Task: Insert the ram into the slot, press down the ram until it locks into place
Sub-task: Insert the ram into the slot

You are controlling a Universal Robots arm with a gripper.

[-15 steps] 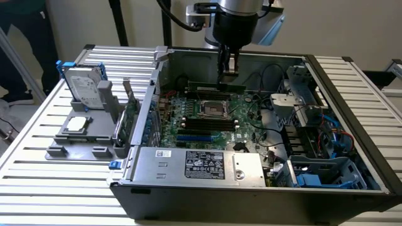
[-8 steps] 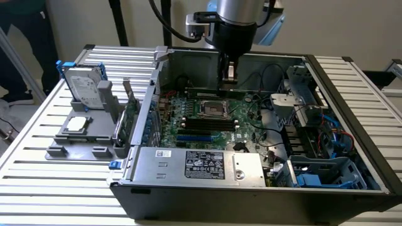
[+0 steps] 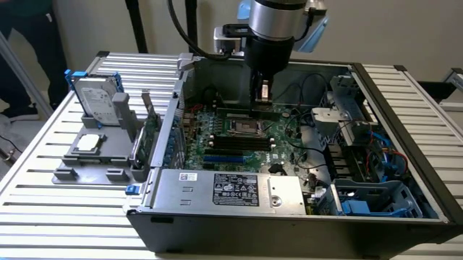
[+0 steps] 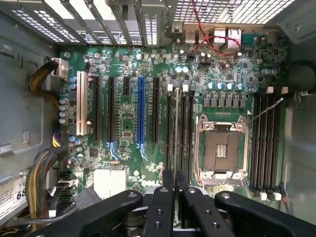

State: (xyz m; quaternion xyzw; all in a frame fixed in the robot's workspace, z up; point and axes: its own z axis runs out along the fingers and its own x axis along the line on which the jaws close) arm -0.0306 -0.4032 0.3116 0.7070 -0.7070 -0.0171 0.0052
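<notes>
The ram (image 4: pixel 177 128) is a thin green stick seen edge-on from the wrist camera, and my gripper (image 4: pixel 176 190) is shut on it. It hangs in line with a group of black memory slots (image 4: pixel 185 131) beside the square CPU socket (image 4: pixel 221 148). The slot straight beneath it is mostly hidden by the stick. In the exterior view my gripper (image 3: pixel 262 105) reaches down inside the open computer case, and the ram (image 3: pixel 246 114) hangs raised above the memory slots in front of the CPU socket (image 3: pixel 244 128). It does not touch the slot.
A second group of black memory slots (image 4: pixel 264 143) lies on the CPU socket's other side. A blue socket (image 4: pixel 141 111) and black expansion slots stand among them. Cable bundles (image 4: pixel 42 177), the power supply (image 3: pixel 224 189), drive cages (image 3: pixel 361 162) and case walls (image 3: pixel 173 108) surround the board.
</notes>
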